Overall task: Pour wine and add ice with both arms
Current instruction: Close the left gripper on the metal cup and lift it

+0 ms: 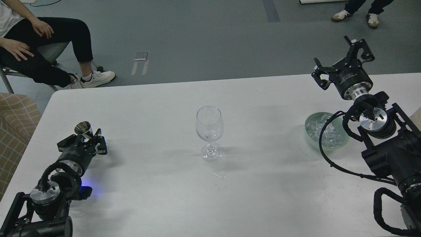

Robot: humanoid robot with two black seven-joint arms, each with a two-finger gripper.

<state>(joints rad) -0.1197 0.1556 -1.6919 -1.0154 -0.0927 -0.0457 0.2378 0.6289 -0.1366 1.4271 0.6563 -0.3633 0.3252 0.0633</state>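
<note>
Ice (pixel 325 131), a heap of small clear, glassy, irregular cubes too many to count, fills one pale green bowl (pixel 310 135) at the right side of the white bench (pixel 158 197). The single stemmed wine glass (pixel 210 128) is empty and stands upright at the middle of the bench, well apart from the bowl. Small wet drops (pixel 218 176) mark the bench just in front of the glass's foot. Two black arms reach in. The right gripper (pixel 342 59) is raised above the far right edge of the bench, beyond the bowl, its jaws spread wide and holding nothing. The left gripper (pixel 87 138) lies low over the bench at the left, its jaws around one small shiny metal cup (pixel 83 128). Beyond the bench, one seated person (pixel 39 49) is at the upper left, and another's two feet (pixel 357 16) at the upper right.
</note>
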